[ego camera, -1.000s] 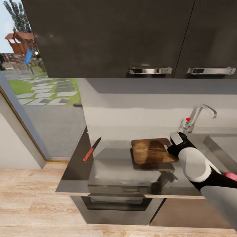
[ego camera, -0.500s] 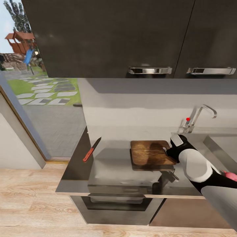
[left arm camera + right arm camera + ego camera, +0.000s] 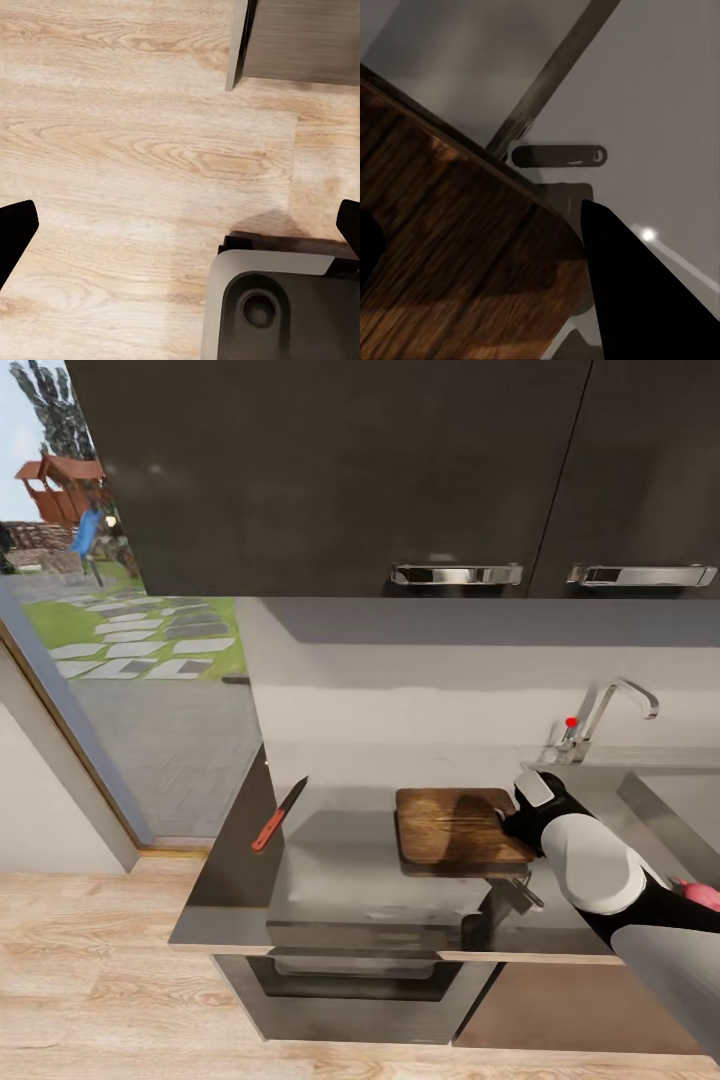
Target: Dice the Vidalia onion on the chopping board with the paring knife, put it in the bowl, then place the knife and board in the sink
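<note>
Brown wood chopping board [image 3: 452, 826] is held just above the grey countertop [image 3: 340, 860], lifted a bit above its shadow, just left of the sink [image 3: 672, 805] & chrome tap [image 3: 600, 722]. Right gripper [image 3: 510, 822] is at the board's right edge; right wrist view shows one dark finger [image 3: 634, 292] on either side of the board [image 3: 457, 247], clamped on it. Paring knife [image 3: 279, 814], red handle, lies well left of the board near the countertop's left edge. Left gripper [image 3: 180, 225] hangs over pale wood floor [image 3: 142, 142], fingers spread wide, holding nothing. Black upper cabinets [image 3: 330, 470] hang above the board.
</note>
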Available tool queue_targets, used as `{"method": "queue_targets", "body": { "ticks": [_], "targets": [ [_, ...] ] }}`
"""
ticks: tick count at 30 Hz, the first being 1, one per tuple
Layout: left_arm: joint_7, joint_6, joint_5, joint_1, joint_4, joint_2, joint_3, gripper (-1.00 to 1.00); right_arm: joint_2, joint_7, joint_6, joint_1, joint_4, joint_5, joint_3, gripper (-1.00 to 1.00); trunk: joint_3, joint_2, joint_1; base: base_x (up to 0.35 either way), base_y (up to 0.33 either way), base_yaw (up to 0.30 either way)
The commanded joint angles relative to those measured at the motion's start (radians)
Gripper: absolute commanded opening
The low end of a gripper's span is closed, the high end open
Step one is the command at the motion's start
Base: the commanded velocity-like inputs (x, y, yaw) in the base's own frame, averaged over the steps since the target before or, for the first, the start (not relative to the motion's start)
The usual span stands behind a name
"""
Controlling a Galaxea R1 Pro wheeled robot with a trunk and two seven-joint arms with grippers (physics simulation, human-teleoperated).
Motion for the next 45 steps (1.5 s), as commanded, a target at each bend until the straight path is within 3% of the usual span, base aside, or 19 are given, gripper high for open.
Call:
{"method": "queue_targets", "body": {
  "ticks": [1, 26, 27, 45],
  "targets": [
    [-0.001, -0.002, 0.001, 0.000, -0.001, 0.000, 0.001, 1.00, 0.000, -0.008, 0.003, -0.001, -0.001, -0.008, 0.002, -1.00, -0.002, -0.002, 0.001, 0.000, 0.000, 0.000],
    [-0.001, -0.002, 0.001, 0.000, 0.000, -0.001, 0.001, 1.00, 0.000, -0.009, 0.002, 0.007, 0.001, -0.008, 0.003, -1.00, -0.002, -0.002, 0.001, 0.000, 0.000, 0.000],
    [-0.001, -0.002, 0.001, 0.000, 0.000, -0.001, 0.001, 1.00, 0.000, -0.009, 0.002, 0.007, 0.001, -0.008, 0.003, 1.00, -0.002, -0.002, 0.001, 0.000, 0.000, 0.000],
    [-0.001, -0.002, 0.001, 0.000, 0.001, -0.001, 0.001, 1.00, 0.001, -0.012, 0.004, 0.007, -0.005, -0.009, 0.005, 1.00, -0.002, -0.002, 0.001, 0.000, 0.000, 0.000]
  ]
}}
